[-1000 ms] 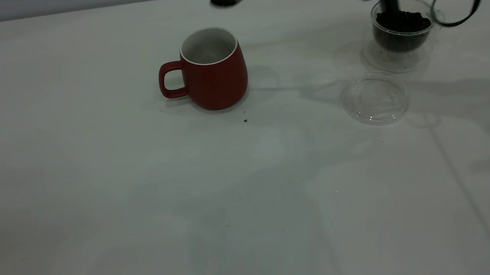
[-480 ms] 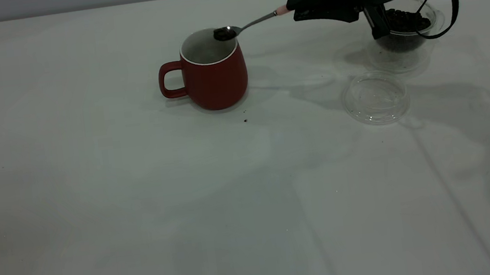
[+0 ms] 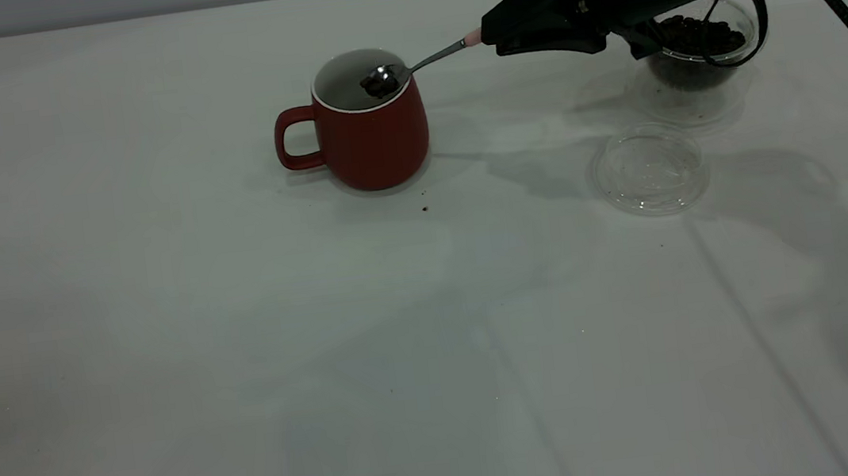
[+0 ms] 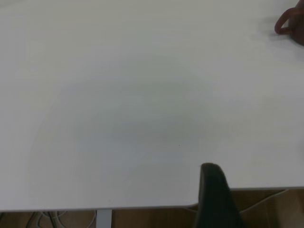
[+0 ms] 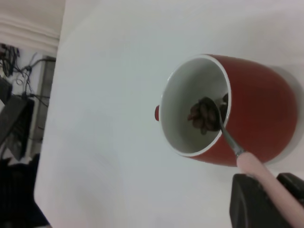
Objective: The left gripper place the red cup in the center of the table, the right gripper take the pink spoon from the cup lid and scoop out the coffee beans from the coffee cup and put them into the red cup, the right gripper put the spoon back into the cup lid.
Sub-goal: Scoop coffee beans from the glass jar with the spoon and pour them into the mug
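Now the right end effector [image 3: 494, 35], at the upper right of the frame, pinches the pink spoon [image 3: 416, 64] by its handle. Its bowl, partly emptied of coffee beans [image 5: 202, 115], hangs over the red cup [image 3: 371, 120] near the tabletop's [image 3: 243, 330] upper middle.

The left end effector [image 4: 214, 195]: empty and still above the table; how far open, cannot tell.

Right hand [image 3: 487, 33] lower and leftward, pink spoon [image 3: 405, 72] bowl with coffee beans [image 3: 377, 86] now inside red cup [image 3: 367, 121] mouth.
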